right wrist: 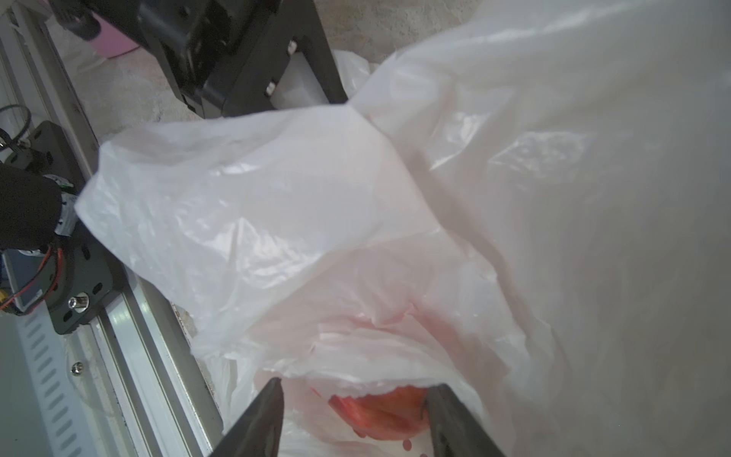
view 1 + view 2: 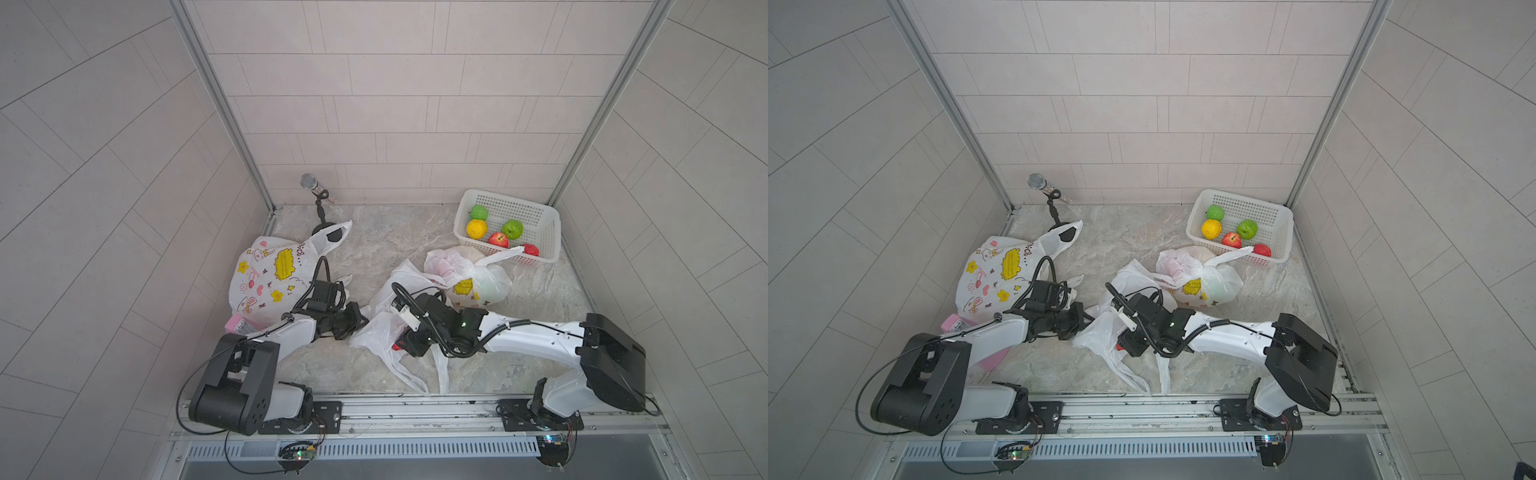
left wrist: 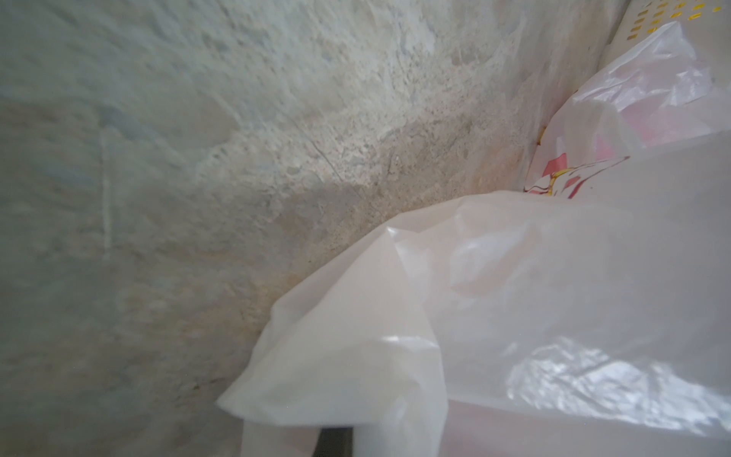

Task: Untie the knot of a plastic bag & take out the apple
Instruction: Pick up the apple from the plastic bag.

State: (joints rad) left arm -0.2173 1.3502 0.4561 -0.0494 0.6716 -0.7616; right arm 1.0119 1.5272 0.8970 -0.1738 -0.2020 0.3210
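Extraction step. Right gripper [image 1: 358, 385] spread astride apple [image 1: 379, 411] in plastic bag [image 1: 257, 205]; left gripper [image 2: 359, 321] pinching rim. Next: close, lift clear.

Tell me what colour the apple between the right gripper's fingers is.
Red apple, partly covered by the white bag; the right wrist view shows it best.

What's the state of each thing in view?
Plain white plastic bag: untied, mouth open.
Red apple: inside that bag.
Left gripper: shut on bag edge.
Right gripper: open, straddling apple.
Small printed plastic bag: knotted.
Large printed plastic bag: slumped, handle loose.
White slotted plastic basket: holds five fruits.
Silver microphone: upright.
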